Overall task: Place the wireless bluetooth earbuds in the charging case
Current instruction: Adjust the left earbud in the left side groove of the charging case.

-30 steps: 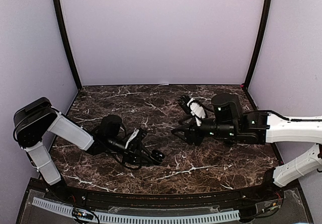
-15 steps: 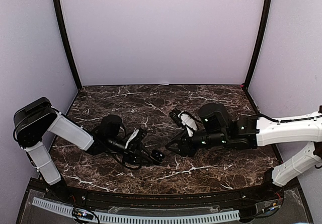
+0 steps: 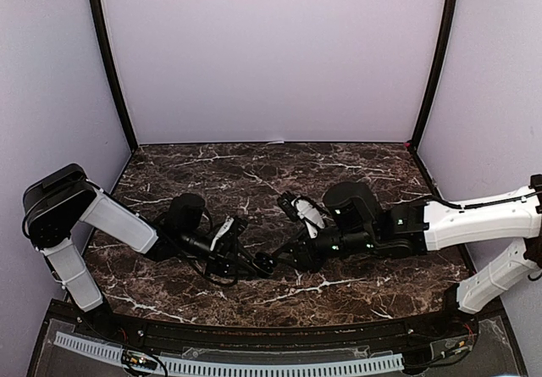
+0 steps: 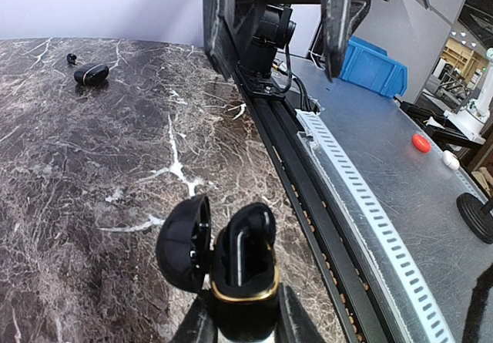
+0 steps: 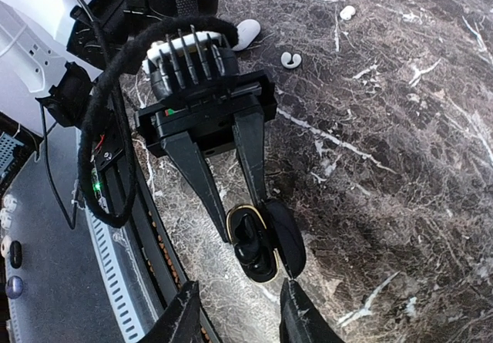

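**Worktop** (image 3: pixel 356 279): dark marble. Both arms reach in over its near middle.

**Left arm** (image 3: pixel 118 220): the left fingers (image 5: pixel 199 177) are clamped on the open black charging case (image 5: pixel 253 243) and hold it low over the worktop. Its gold-rimmed mouth is turned toward the right arm (image 3: pixel 474 216), and the lid hangs to one side.

**Right fingers** (image 5: pixel 181 316): parted, just short of the case mouth. Nothing is visible between them.

**Progress (judgement):** early.
- Done: the case is opened and presented.
- No bud is seen in either grip.
- The wells are dark, so I cannot tell whether a bud sits inside.
- Left: the loose buds lie well apart from the held case, so picking up and seating remain.

**Count:**
- Arms: two.
- Cases: three.
  - The held black one.
  - A second black case (image 4: pixel 91 73), shut, far across the worktop.
  - A white case (image 5: pixel 246 33), pebble-like and partly hidden behind the left arm.
- Earbuds in sight: three.
  - The near white earbud (image 5: pixel 290 59), beside the white case.
  - The far white earbud (image 5: pixel 348 11), further off.
  - One black earbud (image 4: pixel 71 58), just beside the shut black case.
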